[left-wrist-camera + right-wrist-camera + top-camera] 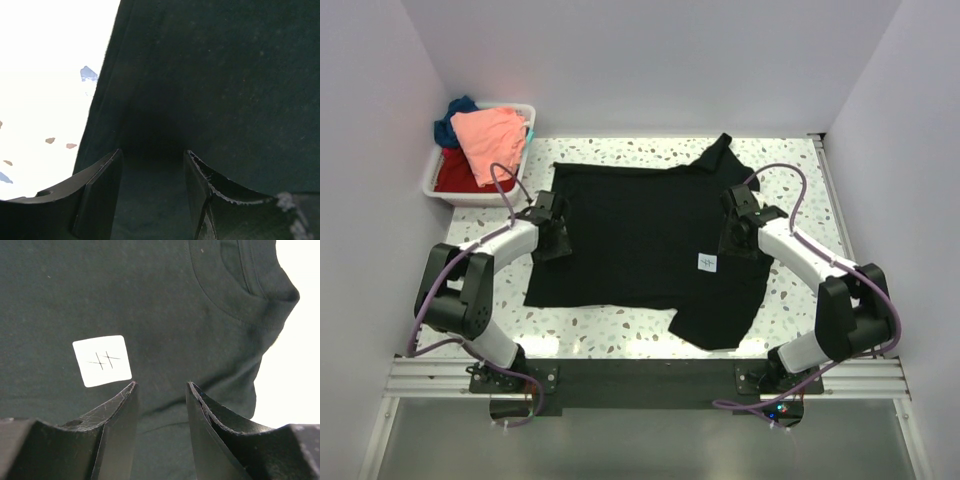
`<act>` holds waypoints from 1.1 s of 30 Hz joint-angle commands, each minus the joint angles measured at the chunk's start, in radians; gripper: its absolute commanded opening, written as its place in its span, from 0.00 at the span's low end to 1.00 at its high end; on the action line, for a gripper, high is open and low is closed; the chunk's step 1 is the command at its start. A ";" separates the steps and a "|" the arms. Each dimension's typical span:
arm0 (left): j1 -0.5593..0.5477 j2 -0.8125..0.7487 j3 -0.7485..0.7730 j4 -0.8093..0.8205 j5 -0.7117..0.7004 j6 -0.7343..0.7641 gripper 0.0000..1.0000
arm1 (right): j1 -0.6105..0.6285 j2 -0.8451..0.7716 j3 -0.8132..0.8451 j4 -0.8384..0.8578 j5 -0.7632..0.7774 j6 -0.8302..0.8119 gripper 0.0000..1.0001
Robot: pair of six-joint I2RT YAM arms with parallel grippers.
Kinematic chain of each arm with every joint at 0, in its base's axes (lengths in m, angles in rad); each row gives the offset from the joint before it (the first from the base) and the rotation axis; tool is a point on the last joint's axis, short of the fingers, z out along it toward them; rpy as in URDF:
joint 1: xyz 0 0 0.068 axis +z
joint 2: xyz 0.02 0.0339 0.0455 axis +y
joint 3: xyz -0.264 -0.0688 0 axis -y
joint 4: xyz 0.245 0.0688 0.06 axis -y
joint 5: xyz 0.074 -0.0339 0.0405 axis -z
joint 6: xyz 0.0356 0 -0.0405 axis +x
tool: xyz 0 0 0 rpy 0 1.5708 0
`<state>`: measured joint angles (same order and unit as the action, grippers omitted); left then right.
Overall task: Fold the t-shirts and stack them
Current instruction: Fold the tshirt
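A black t-shirt lies spread flat on the speckled table, with one sleeve at the back right and one at the front. It carries a white label near the collar. My left gripper hovers low over the shirt's left edge. In the left wrist view that gripper is open, with only flat black cloth under the gap. My right gripper is over the collar end. In its own view it is open just beside the label, and nothing is pinched.
A white bin stands at the back left. It holds a salmon-pink shirt, a red one and a dark blue one. Walls close in the table on three sides. Bare tabletop lies left of the shirt.
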<state>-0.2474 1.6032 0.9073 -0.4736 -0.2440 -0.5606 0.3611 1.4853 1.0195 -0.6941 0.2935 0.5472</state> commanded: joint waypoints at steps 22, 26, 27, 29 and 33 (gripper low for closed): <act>-0.020 -0.063 -0.226 -0.039 -0.038 -0.196 0.57 | 0.002 0.185 -0.150 0.231 -0.139 -0.073 0.46; -0.027 -0.110 -0.277 -0.086 -0.037 -0.255 0.57 | 0.004 0.168 -0.141 0.165 -0.136 -0.063 0.45; -0.027 -0.118 -0.281 -0.092 -0.038 -0.262 0.57 | 0.004 0.158 -0.139 0.153 -0.133 -0.058 0.45; -0.029 -0.138 -0.294 -0.114 -0.040 -0.274 0.57 | 0.003 0.145 -0.141 0.111 -0.126 -0.047 0.45; -0.032 -0.161 -0.315 -0.141 -0.035 -0.288 0.58 | 0.004 0.106 -0.160 0.048 -0.099 -0.033 0.45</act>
<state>-0.2733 1.4189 0.6769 -0.4038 -0.3077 -0.7937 0.3611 1.6230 0.9104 -0.4850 0.1841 0.4866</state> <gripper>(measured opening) 0.572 0.456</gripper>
